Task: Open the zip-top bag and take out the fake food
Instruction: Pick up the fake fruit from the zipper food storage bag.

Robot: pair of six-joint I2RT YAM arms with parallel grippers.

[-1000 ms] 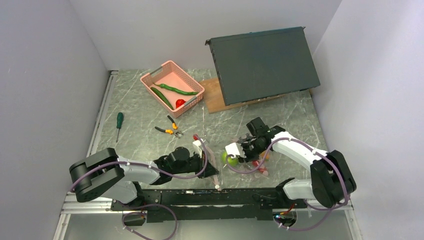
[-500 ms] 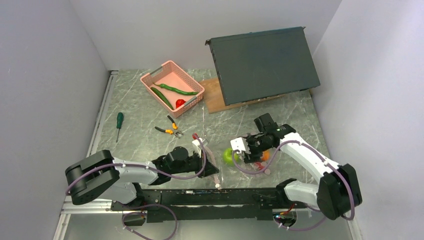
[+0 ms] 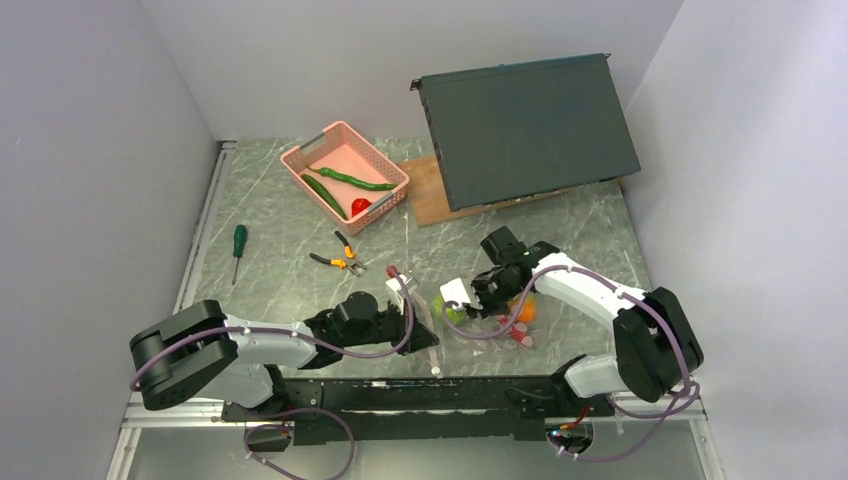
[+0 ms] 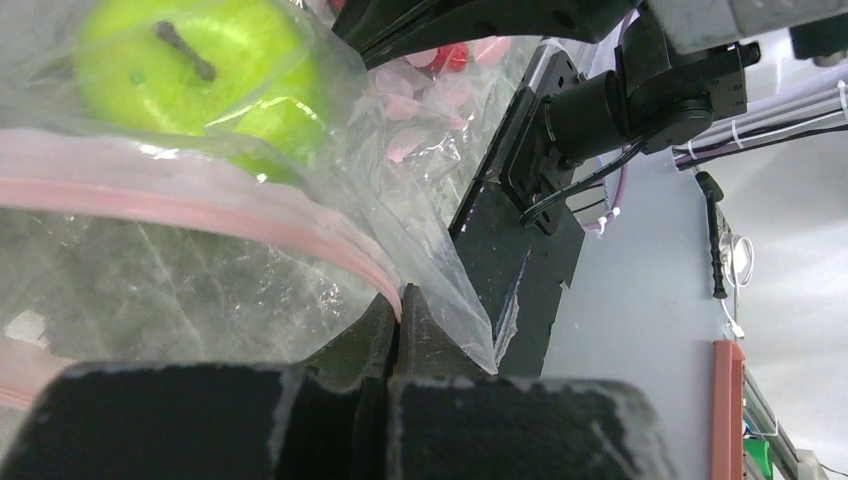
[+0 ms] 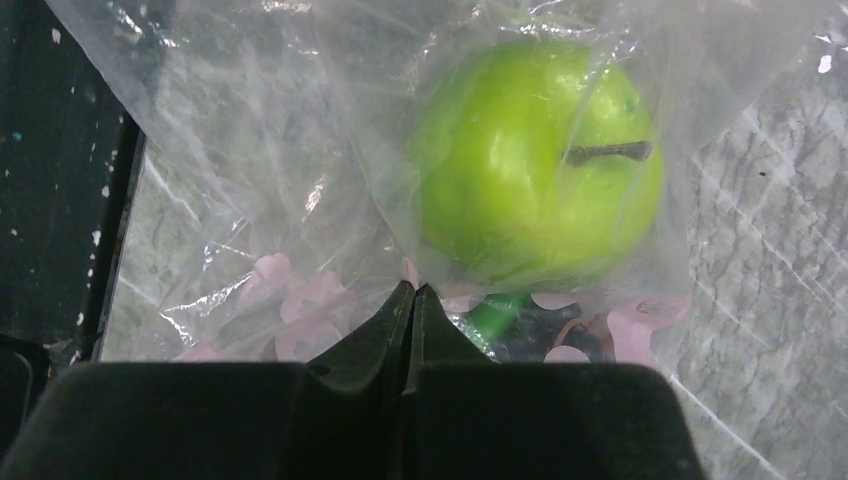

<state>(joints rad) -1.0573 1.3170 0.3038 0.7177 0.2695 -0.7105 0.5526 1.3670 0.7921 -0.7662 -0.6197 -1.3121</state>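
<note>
The clear zip-top bag (image 3: 432, 322) lies near the front edge between my two grippers. My left gripper (image 3: 411, 308) is shut on its pink zip strip (image 4: 300, 225), pinched at the fingertips (image 4: 395, 305). My right gripper (image 3: 458, 300) is shut on a fold of the bag's plastic (image 5: 412, 290). A green apple (image 3: 450, 311) sits inside the bag, just beyond the right fingertips (image 5: 530, 160) and also in the left wrist view (image 4: 190, 70). An orange-green mango (image 3: 525, 308) and a dark piece (image 5: 520, 338) are in the bag too.
A pink basket (image 3: 305, 160) at the back left holds a cucumber (image 3: 322, 195), a long pepper (image 3: 355, 181) and a red piece (image 3: 360, 206). Orange-handled pliers (image 3: 338, 258) and a green-handled screwdriver (image 3: 238, 240) lie on the table. A dark box (image 3: 525, 125) leans on a wooden board (image 3: 428, 195).
My right gripper has shifted left toward the left gripper, and has just closed on the bag's fold. The left arm has barely moved.
</note>
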